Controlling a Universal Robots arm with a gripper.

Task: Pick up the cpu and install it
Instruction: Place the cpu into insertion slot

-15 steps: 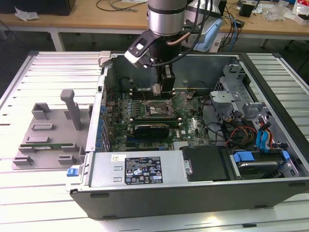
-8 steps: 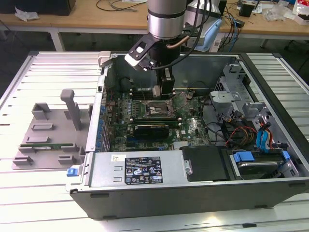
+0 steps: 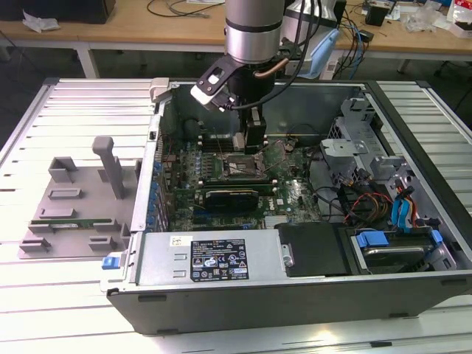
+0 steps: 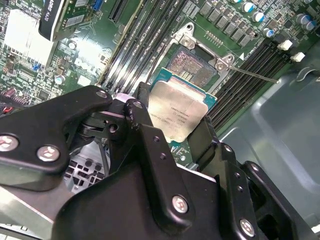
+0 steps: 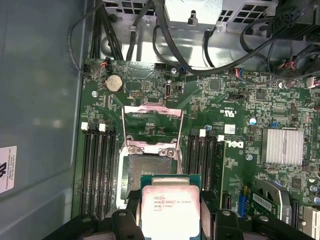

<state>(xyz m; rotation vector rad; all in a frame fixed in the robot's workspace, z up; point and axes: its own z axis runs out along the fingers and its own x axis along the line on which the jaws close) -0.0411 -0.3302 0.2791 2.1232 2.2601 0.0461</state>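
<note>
Because the contacts of a socket bend easily, the step in hand, bringing the cpu over the open socket, is in my judgement done well only when the chip is kept level, its edges parallel to the socket frame, and it travels straight down with no sliding. In the exterior view the arm reaches into the open computer case that lies on the bench, and the gripper hangs over the motherboard, just above the socket, nearer to the far wall of the case than to its near wall. In the second wrist view the black fingers are drawn in to a narrow gap and clamp the cpu by two opposite edges, silver plate facing the camera; the socket beyond it is bare, and its lever stands free to one side. In the first wrist view the cpu hangs over one edge of the socket, not centred on it, the load plate is folded open, and memory slots run along both sides.
</note>
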